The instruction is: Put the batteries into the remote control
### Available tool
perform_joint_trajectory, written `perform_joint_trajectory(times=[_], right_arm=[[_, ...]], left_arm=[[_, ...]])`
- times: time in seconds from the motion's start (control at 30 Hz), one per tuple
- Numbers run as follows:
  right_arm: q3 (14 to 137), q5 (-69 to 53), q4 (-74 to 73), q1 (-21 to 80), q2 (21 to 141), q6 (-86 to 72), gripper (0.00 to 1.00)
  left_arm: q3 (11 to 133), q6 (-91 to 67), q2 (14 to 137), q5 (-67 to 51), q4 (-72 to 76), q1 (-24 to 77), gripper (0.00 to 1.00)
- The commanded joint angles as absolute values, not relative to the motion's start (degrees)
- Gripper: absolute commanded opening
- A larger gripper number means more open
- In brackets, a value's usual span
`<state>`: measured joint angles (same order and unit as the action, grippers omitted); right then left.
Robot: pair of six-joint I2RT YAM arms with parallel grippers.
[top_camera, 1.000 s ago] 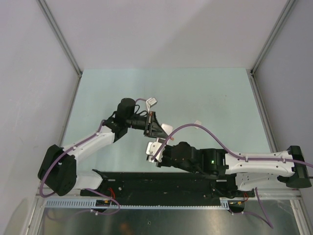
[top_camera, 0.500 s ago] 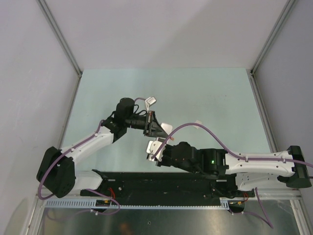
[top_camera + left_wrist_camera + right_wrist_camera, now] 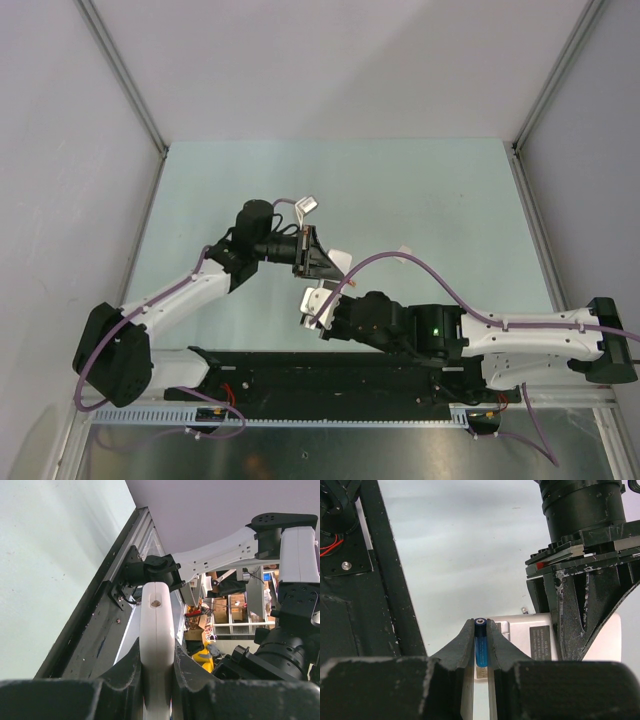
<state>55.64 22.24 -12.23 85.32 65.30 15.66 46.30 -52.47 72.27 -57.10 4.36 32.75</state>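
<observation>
My left gripper (image 3: 322, 260) is shut on the white remote control (image 3: 338, 263) and holds it above the table. In the left wrist view the remote (image 3: 156, 630) stands edge-on between the jaws of the left gripper (image 3: 156, 656). My right gripper (image 3: 480, 626) is shut on the blue battery (image 3: 480, 642), its tip right at the left end of the remote's open battery compartment (image 3: 520, 639), which bears a dark label. In the top view the right gripper (image 3: 318, 305) sits just below and left of the remote. The red, purple and dark grey batteries are out of view.
A black base rail (image 3: 330, 375) runs along the table's near edge. A small white piece (image 3: 405, 250) lies on the pale green table (image 3: 420, 190) right of the grippers. Grey walls with metal frame posts (image 3: 120, 70) enclose the table.
The left arm has shifted slightly, carrying the remote a touch to the left. The right arm has hardly moved.
</observation>
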Motion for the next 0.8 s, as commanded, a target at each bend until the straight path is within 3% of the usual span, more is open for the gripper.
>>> perform_joint_trajectory(times=[0.0,0.77], right_arm=[[56.9,21.9,-17.2,85.8,65.0,14.6,0.00],[59.9,21.1,-25.1,85.3,70.1,17.8,0.00]], left_arm=[[49.6,-52.3,69.5,-58.3,5.1,32.3,0.00],[50.4,-52.1,70.2,-60.3,4.6,31.2,0.00]])
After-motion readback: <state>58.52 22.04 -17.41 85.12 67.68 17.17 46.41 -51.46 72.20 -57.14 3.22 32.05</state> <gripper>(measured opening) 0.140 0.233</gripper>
